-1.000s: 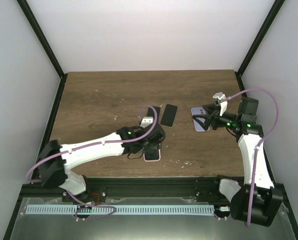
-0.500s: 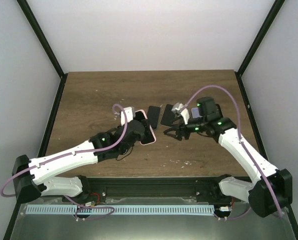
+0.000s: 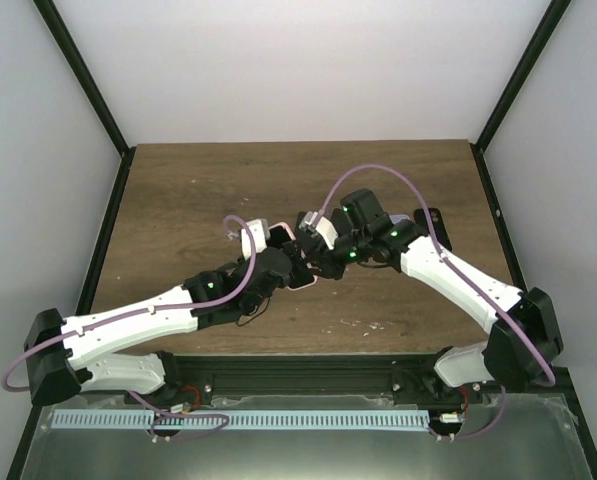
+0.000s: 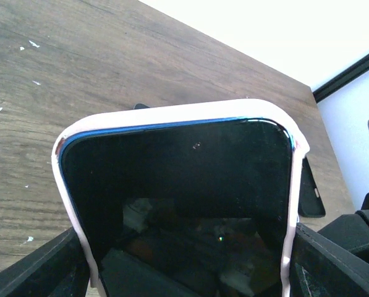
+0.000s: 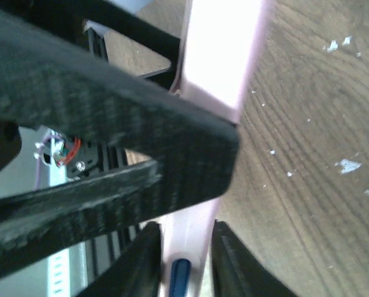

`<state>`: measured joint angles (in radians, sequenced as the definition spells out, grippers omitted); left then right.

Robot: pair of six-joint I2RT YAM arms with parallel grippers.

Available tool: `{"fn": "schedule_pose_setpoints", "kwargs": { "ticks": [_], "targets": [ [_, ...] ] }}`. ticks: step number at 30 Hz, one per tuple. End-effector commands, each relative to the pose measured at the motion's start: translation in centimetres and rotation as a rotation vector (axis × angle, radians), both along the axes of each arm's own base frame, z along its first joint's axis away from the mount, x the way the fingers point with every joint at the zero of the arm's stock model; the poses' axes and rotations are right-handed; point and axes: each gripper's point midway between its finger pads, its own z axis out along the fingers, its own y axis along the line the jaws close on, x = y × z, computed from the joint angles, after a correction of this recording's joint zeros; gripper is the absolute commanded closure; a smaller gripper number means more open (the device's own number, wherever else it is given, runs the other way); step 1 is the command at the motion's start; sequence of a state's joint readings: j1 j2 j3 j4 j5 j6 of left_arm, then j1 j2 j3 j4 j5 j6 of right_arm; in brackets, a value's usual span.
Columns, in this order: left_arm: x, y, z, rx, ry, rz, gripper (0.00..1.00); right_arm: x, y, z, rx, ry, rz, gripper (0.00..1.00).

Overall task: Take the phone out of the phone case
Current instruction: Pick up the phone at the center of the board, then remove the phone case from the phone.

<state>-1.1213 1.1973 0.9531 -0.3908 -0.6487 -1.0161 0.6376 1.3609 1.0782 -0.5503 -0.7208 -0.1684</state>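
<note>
A phone [image 4: 184, 179] with a dark screen sits inside a pale pink phone case [image 4: 172, 111]. My left gripper [image 4: 190, 263] is shut across its lower part, one finger [image 4: 54, 266] on each long side, holding it tilted above the table. In the top view the left gripper [image 3: 290, 262] and right gripper [image 3: 316, 265] meet at the case [image 3: 301, 281]. My right gripper [image 5: 187, 260] is shut on the case's pink edge [image 5: 224, 55], with a pad [image 5: 141, 260] pressed on either side. A blue side button [image 5: 180, 275] shows between them.
A black flat phone-sized item [image 4: 311, 192] lies on the wooden table [image 3: 188, 200] just beyond the held phone. Another dark item [image 3: 434, 216] lies by the right arm. Black frame posts and white walls bound the table.
The right arm swung left across the table to the held phone and its jaws closed on the case's edge. The left arm lifted the cased phone off the table.
</note>
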Motion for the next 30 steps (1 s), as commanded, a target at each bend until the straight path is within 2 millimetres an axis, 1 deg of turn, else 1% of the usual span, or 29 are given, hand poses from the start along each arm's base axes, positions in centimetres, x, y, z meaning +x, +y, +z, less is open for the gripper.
{"fn": "schedule_pose_setpoints", "kwargs": {
  "ticks": [1,2,3,5,6,8,10,12,13,15,16,17,18,20,22,25,27,29,30],
  "targets": [
    [0.6,-0.2,2.6,-0.098,-0.043,0.058,0.32,0.7,0.7,2.4,0.040,-0.011,-0.015,0.83],
    [0.6,-0.1,2.5,-0.094,-0.041,0.057,0.28,0.4,0.8,2.7,0.054,-0.010,-0.005,0.88],
    [0.6,-0.1,2.6,-0.094,-0.042,0.060,0.22,0.2,0.8,3.0,0.067,-0.008,0.004,0.92],
    [0.7,0.2,2.5,-0.079,-0.047,0.061,0.02,-0.4,0.8,3.4,0.088,0.002,0.023,0.99],
    [0.8,0.4,2.6,-0.069,-0.052,0.053,0.00,-0.7,0.8,3.6,0.096,0.004,0.031,0.99],
    [1.2,0.6,2.9,-0.038,-0.080,0.003,0.00,-1.1,0.5,3.7,0.106,0.007,0.034,0.99],
    [1.6,1.3,2.8,-0.014,-0.085,-0.063,0.00,-1.5,0.0,4.2,0.123,-0.005,0.037,0.99],
    [1.4,1.3,3.1,0.006,-0.139,-0.197,0.00,-1.9,-0.7,4.8,0.137,-0.024,0.043,0.99],
    [1.0,1.1,3.4,-0.010,-0.178,-0.278,0.00,-2.2,-1.0,5.0,0.145,-0.035,0.047,0.99],
    [-1.0,0.6,4.8,-0.097,-0.303,-0.477,0.00,-2.8,-1.6,5.4,0.158,-0.060,0.063,0.99],
    [-2.4,0.6,4.8,-0.140,-0.370,-0.566,0.00,-3.1,-1.9,5.6,0.162,-0.070,0.071,0.99],
    [-4.3,0.4,5.9,-0.182,-0.449,-0.667,0.01,-3.5,-2.1,5.7,0.166,-0.077,0.085,0.99],
    [-5.7,0.4,6.6,-0.202,-0.505,-0.732,0.02,-4.0,-2.3,5.8,0.175,-0.079,0.107,0.99],
    [-6.9,0.8,6.9,-0.186,-0.538,-0.775,0.04,-5.1,-2.5,6.3,0.201,-0.076,0.157,0.99],
    [-7.3,0.8,6.4,-0.152,-0.533,-0.805,0.09,-6.2,-2.7,6.7,0.228,-0.062,0.205,0.99],
    [-7.4,0.7,5.9,-0.154,-0.535,-0.817,0.10,-7.1,-2.6,7.0,0.263,-0.037,0.246,0.99],
    [-8.0,0.3,5.9,-0.179,-0.544,-0.860,0.12,-7.5,-2.6,7.2,0.282,-0.018,0.267,0.99],
    [-8.8,-0.2,6.0,-0.207,-0.551,-0.917,0.17,-7.6,-2.5,7.3,0.289,-0.012,0.272,0.99],
    [-9.2,-0.5,6.0,-0.219,-0.551,-0.945,0.23,-7.6,-2.5,7.3,0.291,-0.009,0.275,0.99]
  ]
}}
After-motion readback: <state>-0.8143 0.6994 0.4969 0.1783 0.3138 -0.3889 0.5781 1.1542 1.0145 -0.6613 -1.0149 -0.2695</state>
